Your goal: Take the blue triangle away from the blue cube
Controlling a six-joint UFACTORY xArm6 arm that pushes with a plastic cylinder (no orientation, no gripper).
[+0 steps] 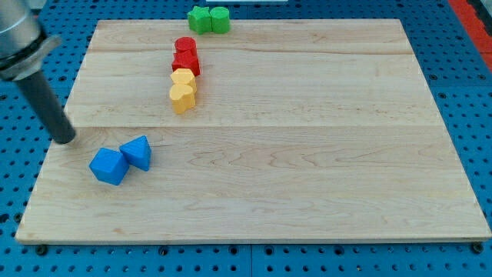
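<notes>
The blue triangle (138, 151) lies near the view's left edge of the wooden board, touching the blue cube (108, 166), which sits just to its lower left. My tip (66, 139) rests on the board to the upper left of both blue blocks, a short gap away from the cube and farther from the triangle. The rod rises from the tip toward the view's top left corner.
Two yellow blocks (183, 89) sit together above the blue pair, with two red blocks (185, 55) right above them. Two green blocks (209, 19) sit at the board's top edge. The board (307, 154) lies on a blue perforated table.
</notes>
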